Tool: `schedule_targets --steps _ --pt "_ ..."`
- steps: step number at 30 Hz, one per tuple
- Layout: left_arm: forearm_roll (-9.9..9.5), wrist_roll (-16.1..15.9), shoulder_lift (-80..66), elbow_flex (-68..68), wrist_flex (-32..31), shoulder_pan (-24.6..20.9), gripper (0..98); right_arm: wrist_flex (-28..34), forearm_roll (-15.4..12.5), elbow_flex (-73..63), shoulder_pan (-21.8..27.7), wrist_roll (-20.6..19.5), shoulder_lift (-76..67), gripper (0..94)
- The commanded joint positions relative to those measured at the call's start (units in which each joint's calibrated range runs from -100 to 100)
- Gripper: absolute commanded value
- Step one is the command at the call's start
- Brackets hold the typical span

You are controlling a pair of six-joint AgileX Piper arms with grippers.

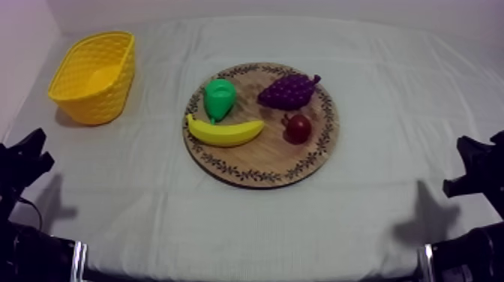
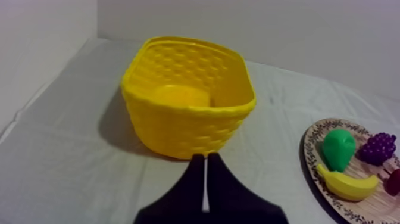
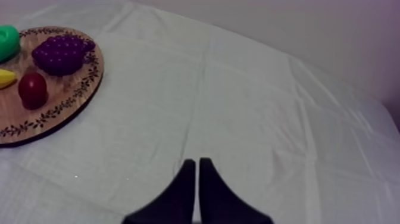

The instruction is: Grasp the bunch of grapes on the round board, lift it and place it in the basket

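Note:
A purple bunch of grapes [image 1: 288, 91] lies at the back right of the round wooden board [image 1: 247, 166] in the middle of the table. The grapes [image 2: 377, 148] [image 3: 62, 53] also appear in both wrist views. The yellow basket [image 1: 94, 76] stands at the far left, holding nothing; my left gripper [image 2: 205, 159] is shut just in front of the basket [image 2: 189, 107]. My left arm rests low at the left, with its gripper [image 1: 33, 152] well away from the board. My right gripper [image 3: 197, 162] is shut over bare cloth, to the right of the board [image 3: 65, 106], and rests low at the right [image 1: 472, 161].
On the board also lie a green pear [image 1: 219, 98], a yellow banana [image 1: 224, 133] and a small red fruit [image 1: 298, 128]. Grey-white cloth [image 1: 390, 97] covers the table, with walls close behind and at the left.

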Motion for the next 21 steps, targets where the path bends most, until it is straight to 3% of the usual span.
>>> schedule_targets --steps 1,21 --pt "0.01 -0.06 0.02 -0.03 -0.05 0.15 0.0 -0.01 0.00 0.04 0.01 -0.02 0.03 0.2" --pt "0.00 -1.44 -0.24 -0.03 -0.05 1.21 0.2 -0.01 0.00 0.04 0.01 -0.02 0.03 0.2"
